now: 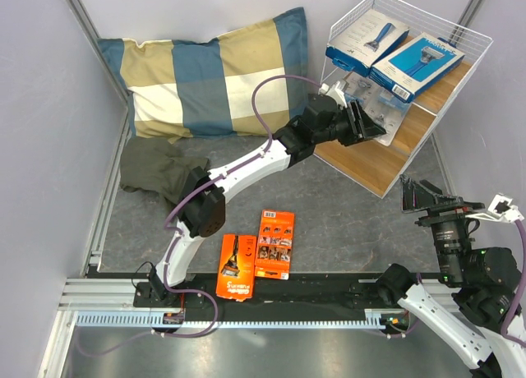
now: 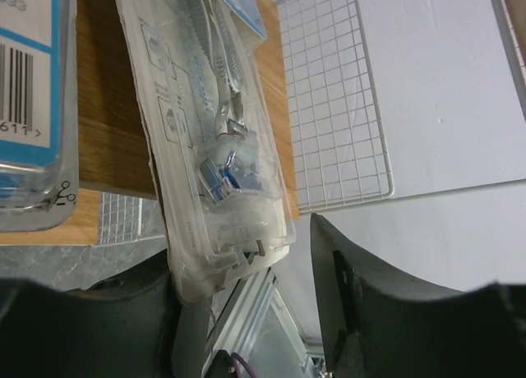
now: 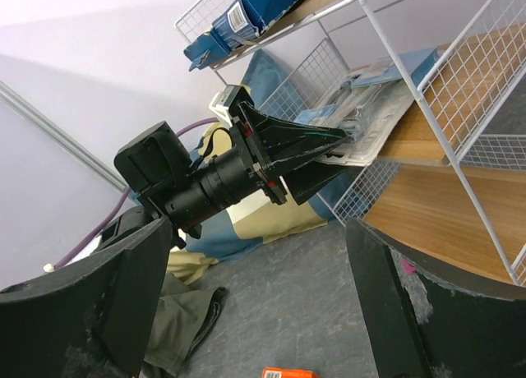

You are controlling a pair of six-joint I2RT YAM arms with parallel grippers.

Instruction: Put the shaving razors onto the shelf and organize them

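- Two orange cards (image 1: 255, 255) are seen lying flat on the grey tabletop (image 1: 345, 230), side by side and touching, just beyond the left arm's base, well apart from the shelf (image 1: 374, 166).
- The right gripper (image 1: 421, 194) is held above the tabletop at the near right, just short of the shelf's lower board; its fingers (image 3: 394, 296) are spread wide with nothing between them.
- A crumpled green cloth (image 1: 154, 168) is seen at the left, touching the pillow's near edge.
- The left gripper (image 1: 368, 119) is reached out to the shelf's middle board.
- Its fingers (image 2: 370, 304) are parted around the near end of a clear blister pack (image 2: 222, 148): the pack is pressed against one finger, a gap is left to the other, so no clamp is shown.
- The pack is laid on the middle wooden board, its near end overhanging the edge; more clear packaging is seen by it, overlap not made out.
- Two blue boxes (image 1: 394, 49) are laid flat side by side on the top board, each picturing a razor.
- A blue-and-tan checked pillow (image 1: 214, 70) is propped at the far wall, left of the shelf.
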